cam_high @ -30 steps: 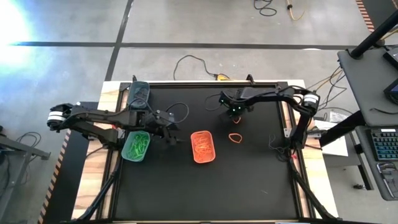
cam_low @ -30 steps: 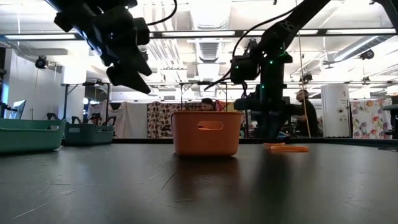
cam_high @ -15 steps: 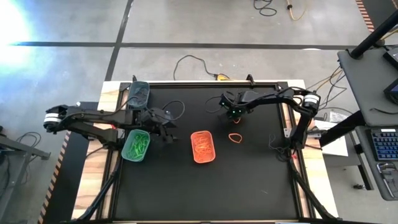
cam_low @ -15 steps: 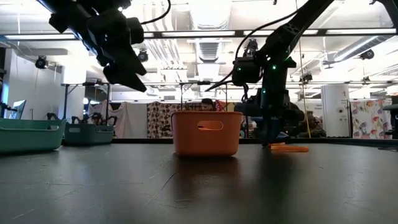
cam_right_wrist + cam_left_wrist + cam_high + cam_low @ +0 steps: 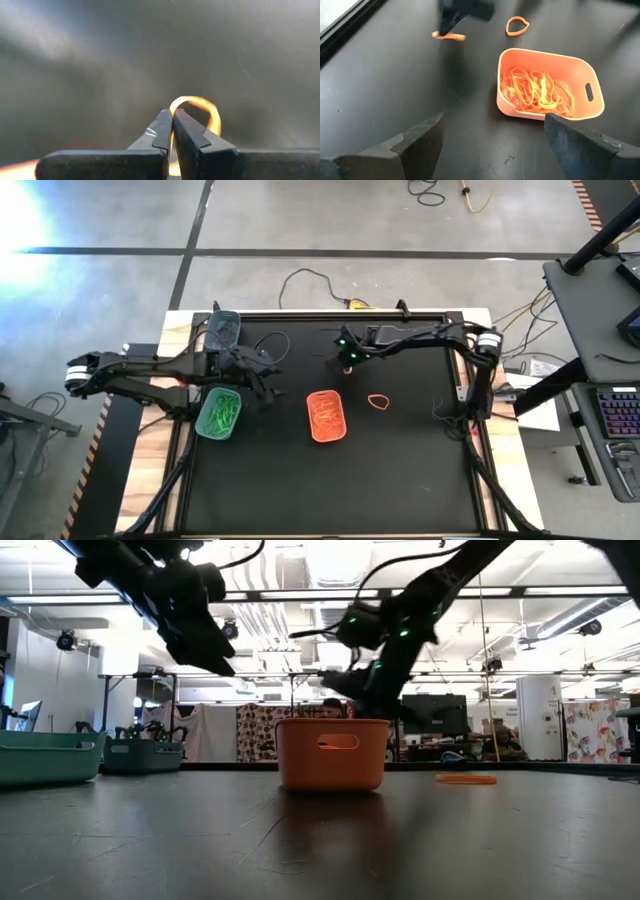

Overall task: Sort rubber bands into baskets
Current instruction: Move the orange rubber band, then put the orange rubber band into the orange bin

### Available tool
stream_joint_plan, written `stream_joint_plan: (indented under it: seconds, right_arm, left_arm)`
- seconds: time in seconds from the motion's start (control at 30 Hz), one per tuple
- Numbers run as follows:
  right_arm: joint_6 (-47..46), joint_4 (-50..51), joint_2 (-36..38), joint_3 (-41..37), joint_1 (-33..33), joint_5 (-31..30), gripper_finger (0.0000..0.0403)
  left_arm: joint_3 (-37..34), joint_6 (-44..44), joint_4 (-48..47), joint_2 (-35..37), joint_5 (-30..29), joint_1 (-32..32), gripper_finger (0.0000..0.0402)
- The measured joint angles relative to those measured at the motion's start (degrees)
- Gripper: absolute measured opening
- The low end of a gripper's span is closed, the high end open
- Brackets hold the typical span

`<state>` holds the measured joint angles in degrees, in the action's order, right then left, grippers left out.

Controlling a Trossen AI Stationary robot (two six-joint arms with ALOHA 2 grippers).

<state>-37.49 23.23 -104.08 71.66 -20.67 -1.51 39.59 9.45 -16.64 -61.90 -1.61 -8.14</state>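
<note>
My right gripper (image 5: pixel 347 357) is shut on an orange rubber band (image 5: pixel 206 109), in the air over the far middle of the table, beyond the orange basket (image 5: pixel 326 415). That basket holds several orange bands (image 5: pixel 537 90). Another orange band (image 5: pixel 378 401) lies flat on the table to the basket's right. My left gripper (image 5: pixel 257 383) is open and empty above the table, between the light green basket (image 5: pixel 220 413) with its green bands and the orange basket. The dark basket (image 5: pixel 224 330) stands at the far left. My right gripper pinches the orange band between its two fingertips (image 5: pixel 167 131). A loop of the band (image 5: pixel 212 112) curves out past the tips. In the left wrist view the band (image 5: pixel 449 36) hangs just below the gripper, clear of the table.
Black cables (image 5: pixel 285 355) loop from the arms in the air above the mat's far part. The mat has wooden edges at left and right (image 5: pixel 180 330). In the low view the orange basket (image 5: pixel 332 752) stands in the middle and the lying band (image 5: pixel 465 779) is to its right.
My right gripper has gone down to the table beside the lying band, taken hold of an orange band, then risen and gone toward the table's left with it. That band is now lifted clear. My left gripper has drifted a little toward the left and far edges.
</note>
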Motion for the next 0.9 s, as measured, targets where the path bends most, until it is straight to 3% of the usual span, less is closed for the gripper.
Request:
stream_joint_plan:
  seconds: [0.1,0.33,0.47,0.77,0.9]
  right_arm:
    - [0.90,0.23,-5.24,5.79,0.37,0.98,0.0009]
    - [7.03,0.98,-17.86,22.22,2.99,10.57,0.0009]
    - [8.17,4.19,-22.30,29.66,4.00,11.18,0.0020]
    - [13.03,17.61,-23.38,38.45,3.90,10.98,0.0150]
    - [17.79,24.66,-19.77,40.87,5.47,6.67,0.0196]
  left_arm:
    - [0.00,0.00,-0.65,0.36,0.02,0.00,0.0324]
    - [0.00,1.51,-11.16,4.71,-0.02,0.00,0.0324]
    - [-0.52,2.94,-14.99,8.03,-0.96,0.00,0.0324]
    - [-8.63,7.65,0.91,9.88,1.05,-2.79,0.0324]
    - [-8.35,8.46,3.84,7.10,0.83,-4.70,0.0324]
